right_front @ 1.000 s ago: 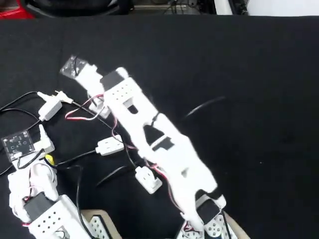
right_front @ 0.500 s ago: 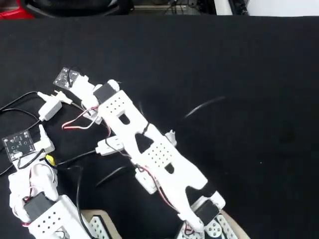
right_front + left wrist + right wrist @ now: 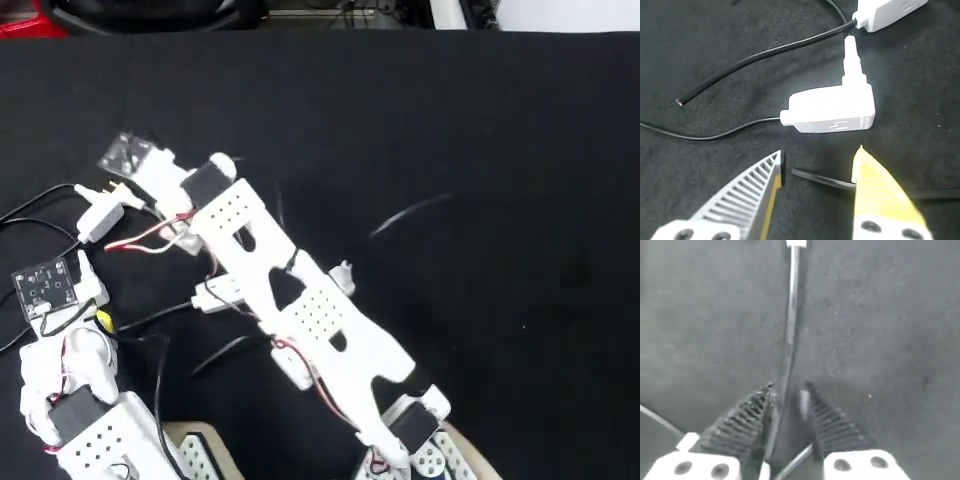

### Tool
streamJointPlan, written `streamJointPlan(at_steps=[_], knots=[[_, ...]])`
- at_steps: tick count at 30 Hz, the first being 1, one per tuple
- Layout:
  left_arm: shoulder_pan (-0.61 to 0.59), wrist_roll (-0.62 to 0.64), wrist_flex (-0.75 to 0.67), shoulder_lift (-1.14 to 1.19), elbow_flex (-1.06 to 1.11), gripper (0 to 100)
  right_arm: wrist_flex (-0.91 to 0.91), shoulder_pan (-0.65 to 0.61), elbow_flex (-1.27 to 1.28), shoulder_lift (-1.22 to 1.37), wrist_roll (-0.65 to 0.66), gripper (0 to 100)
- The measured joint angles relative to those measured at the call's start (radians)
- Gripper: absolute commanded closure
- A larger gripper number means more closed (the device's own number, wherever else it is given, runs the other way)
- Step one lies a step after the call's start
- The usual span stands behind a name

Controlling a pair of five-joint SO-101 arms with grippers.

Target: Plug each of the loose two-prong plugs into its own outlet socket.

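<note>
Your right fingers [image 3: 747,425], barely apart at ten o'clock, straddle a thin dark cable [image 3: 791,315]; closing could tug the white two-prong plug [image 3: 100,212] askew. Left fingers [image 3: 875,185] hang apart.

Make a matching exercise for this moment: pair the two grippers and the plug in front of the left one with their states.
Things:
1. left gripper
2. right gripper
3. white plug

States:
A. lies loose on the black table, not gripped
B. jaws wide apart, one grey and one yellow
C. jaws close together, one on either side of a thin cable

Pairs: 1-B, 2-C, 3-A
</note>
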Motion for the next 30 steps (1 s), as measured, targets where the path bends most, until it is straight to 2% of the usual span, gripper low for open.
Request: streamJointPlan(at_steps=[5, 14, 18, 26, 30], knots=[[0.000, 0.000, 0.000, 0.000, 0.000, 77, 0.000, -0.040, 0.002, -0.014, -0.043, 83.2], [0.000, 0.000, 0.000, 0.000, 0.000, 77, -0.006, -0.048, -0.002, 0.129, -0.049, 85.5], [0.000, 0.000, 0.000, 0.000, 0.000, 77, 0.002, -0.046, -0.020, 0.140, 0.009, 99.1], [0.000, 0.000, 0.000, 0.000, 0.000, 77, 0.012, -0.043, -0.018, 0.120, 0.044, 98.8], [0.000, 0.000, 0.000, 0.000, 0.000, 77, 0.015, -0.005, -0.012, 0.009, 0.098, 98.8]])
